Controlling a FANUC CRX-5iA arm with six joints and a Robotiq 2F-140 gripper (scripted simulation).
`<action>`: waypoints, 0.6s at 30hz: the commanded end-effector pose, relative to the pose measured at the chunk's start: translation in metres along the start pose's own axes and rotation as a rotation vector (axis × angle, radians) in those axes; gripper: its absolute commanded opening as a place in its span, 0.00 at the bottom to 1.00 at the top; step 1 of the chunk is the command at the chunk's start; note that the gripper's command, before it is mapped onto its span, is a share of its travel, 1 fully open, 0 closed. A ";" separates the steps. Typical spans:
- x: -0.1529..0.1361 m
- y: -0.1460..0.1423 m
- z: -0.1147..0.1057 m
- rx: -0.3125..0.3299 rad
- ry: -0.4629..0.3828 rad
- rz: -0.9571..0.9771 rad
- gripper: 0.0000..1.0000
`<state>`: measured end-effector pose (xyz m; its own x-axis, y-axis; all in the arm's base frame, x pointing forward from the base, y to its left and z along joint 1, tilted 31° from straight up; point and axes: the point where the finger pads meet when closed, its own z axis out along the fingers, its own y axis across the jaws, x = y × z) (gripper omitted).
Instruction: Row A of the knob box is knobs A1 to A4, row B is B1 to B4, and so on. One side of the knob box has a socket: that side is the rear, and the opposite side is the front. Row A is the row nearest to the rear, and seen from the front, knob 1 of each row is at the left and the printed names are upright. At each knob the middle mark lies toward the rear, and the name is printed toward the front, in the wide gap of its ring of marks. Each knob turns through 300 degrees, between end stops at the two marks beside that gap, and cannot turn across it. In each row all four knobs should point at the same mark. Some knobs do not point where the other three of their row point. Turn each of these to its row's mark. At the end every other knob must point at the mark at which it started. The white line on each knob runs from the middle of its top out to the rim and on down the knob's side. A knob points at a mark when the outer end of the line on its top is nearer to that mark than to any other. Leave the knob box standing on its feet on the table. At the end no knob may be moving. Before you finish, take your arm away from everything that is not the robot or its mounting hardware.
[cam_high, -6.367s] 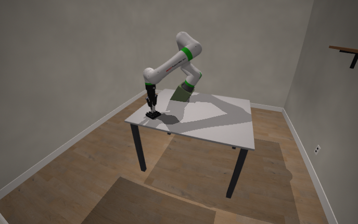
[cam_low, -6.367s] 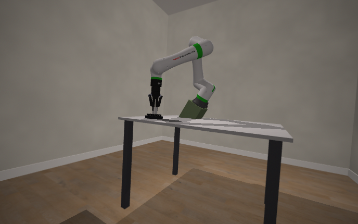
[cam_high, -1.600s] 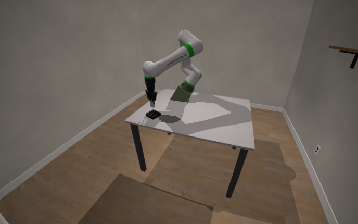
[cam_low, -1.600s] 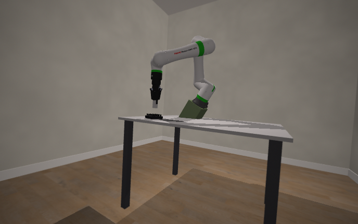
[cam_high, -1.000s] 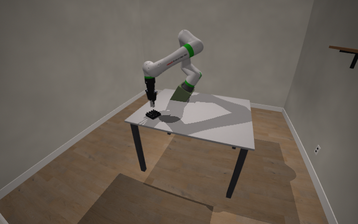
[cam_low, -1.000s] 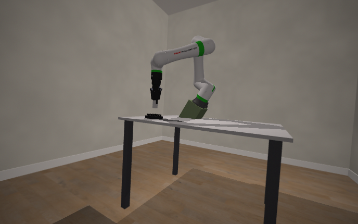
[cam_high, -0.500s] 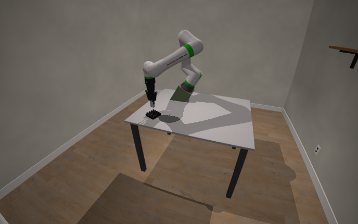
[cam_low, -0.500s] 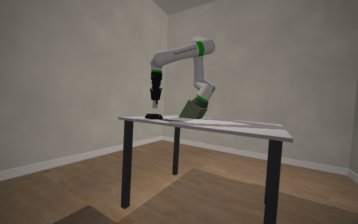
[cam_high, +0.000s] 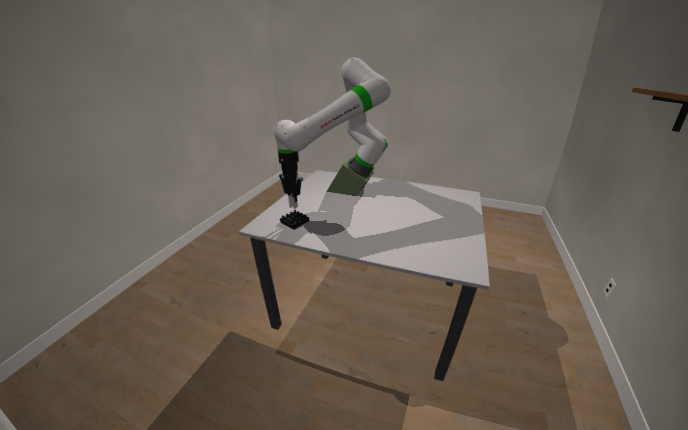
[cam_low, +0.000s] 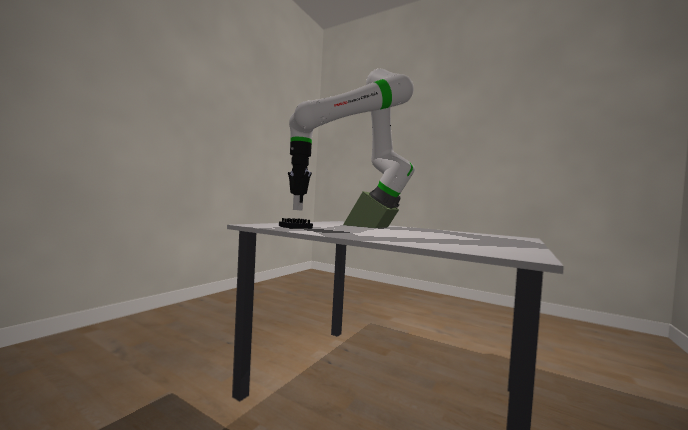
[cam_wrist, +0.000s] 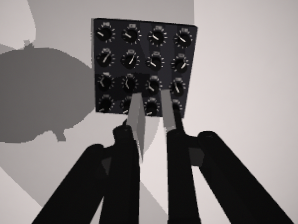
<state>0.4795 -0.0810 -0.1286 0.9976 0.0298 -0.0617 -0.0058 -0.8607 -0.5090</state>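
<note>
Your tool (cam_high: 292, 202) (cam_low: 297, 203) (cam_wrist: 152, 105) hovers at twelve o'clock above the knob box (cam_high: 296, 223) (cam_low: 295, 223) (cam_wrist: 143, 70), fingers slightly parted, grasping nothing.

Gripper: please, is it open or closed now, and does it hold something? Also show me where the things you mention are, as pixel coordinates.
Gripper (cam_high: 293, 204) (cam_low: 297, 206) (cam_wrist: 152, 105): slightly open, a narrow gap between its fingers, holding nothing, above the knob box (cam_high: 290, 224) (cam_low: 295, 225) (cam_wrist: 119, 46).

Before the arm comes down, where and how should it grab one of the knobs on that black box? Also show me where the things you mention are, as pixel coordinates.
Probably by the knob's (cam_wrist: 156, 37) opposite sides, from straight above: the knobs stand up from the top of the box (cam_high: 294, 220) (cam_low: 295, 224) (cam_wrist: 114, 70), and close neighbours leave little room sideways.
</note>
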 end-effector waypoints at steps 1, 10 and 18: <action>0.000 0.000 0.004 0.000 0.000 0.000 0.12; 0.000 0.000 0.018 0.000 0.000 0.000 0.12; 0.000 0.001 0.026 0.000 0.000 0.000 0.12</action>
<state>0.4775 -0.0695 -0.1488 0.9976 0.0300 -0.0616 -0.0056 -0.8607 -0.5091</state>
